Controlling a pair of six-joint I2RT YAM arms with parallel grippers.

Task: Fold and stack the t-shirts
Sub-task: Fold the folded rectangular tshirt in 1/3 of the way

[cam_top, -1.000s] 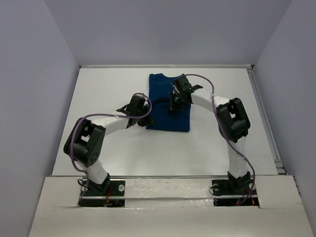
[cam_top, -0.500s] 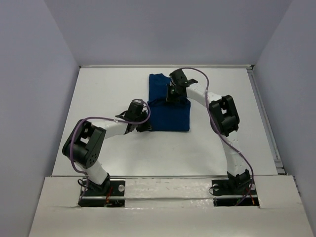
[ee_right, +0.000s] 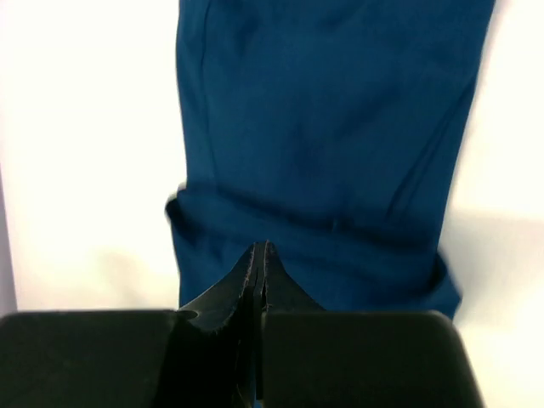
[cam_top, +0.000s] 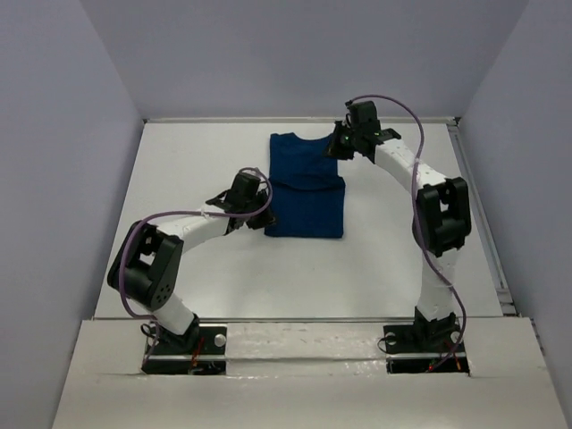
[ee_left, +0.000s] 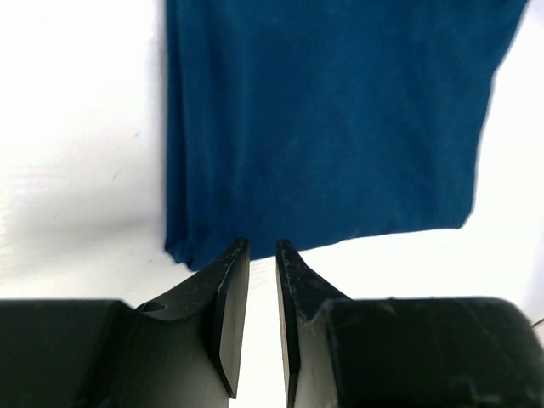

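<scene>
From above, the t-shirt [cam_top: 306, 192] lies flat in the middle of the white table [cam_top: 197, 161], towards its far side, as a dark blue oblong with one layer folded over another. The left gripper [cam_top: 259, 204] sits at its left edge and the right gripper [cam_top: 338, 146] at its far right corner. How the jaws stand cannot be told from this height. The left wrist view settles it for that side: the left gripper [ee_left: 260, 249] has its jaws a narrow slit apart, with bare table [ee_left: 76, 127] showing through the gap and nothing held. Its tips are right at the near hem of the t-shirt [ee_left: 331, 119]. The right wrist view shows the right gripper [ee_right: 257, 248] pressed fully together above the t-shirt [ee_right: 331, 110], with no cloth seen between the fingers. A crosswise fold ridge in the cloth lies just ahead of it.
</scene>
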